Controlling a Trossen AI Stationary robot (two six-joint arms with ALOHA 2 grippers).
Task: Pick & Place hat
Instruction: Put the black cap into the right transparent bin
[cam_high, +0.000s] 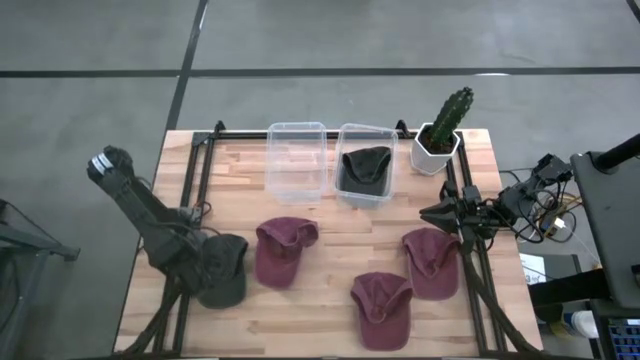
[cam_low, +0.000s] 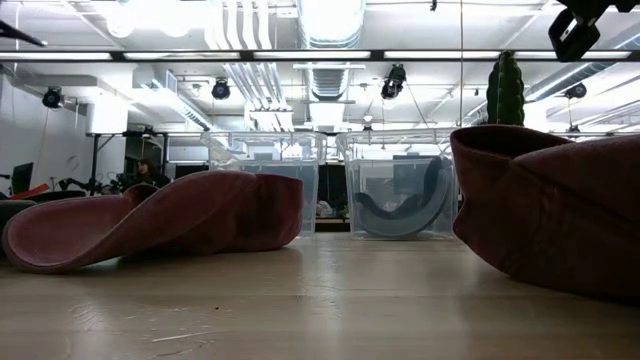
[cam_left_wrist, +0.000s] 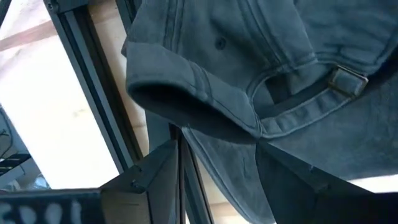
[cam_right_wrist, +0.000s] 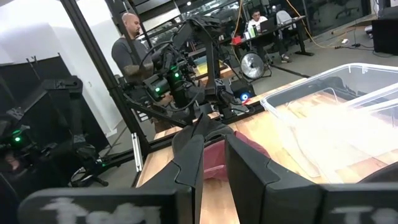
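Hats lie spread over the desk (cam_high: 330, 245): three maroon ones up front, a dark one already in the right-hand clear bin (cam_high: 365, 165), the left bin (cam_high: 296, 160) bare beside it. The green hat (cam_high: 222, 272) sits at the front-left corner, right under the left claw (cam_high: 205, 262), far closer to that arm than to the other. From the wrist, its fingers straddle the cap's back edge by the strap buckle, still part open and not yet pinching the fabric. The right claw (cam_high: 432, 213), fingers nearly together and empty, waits at the desk's right edge.
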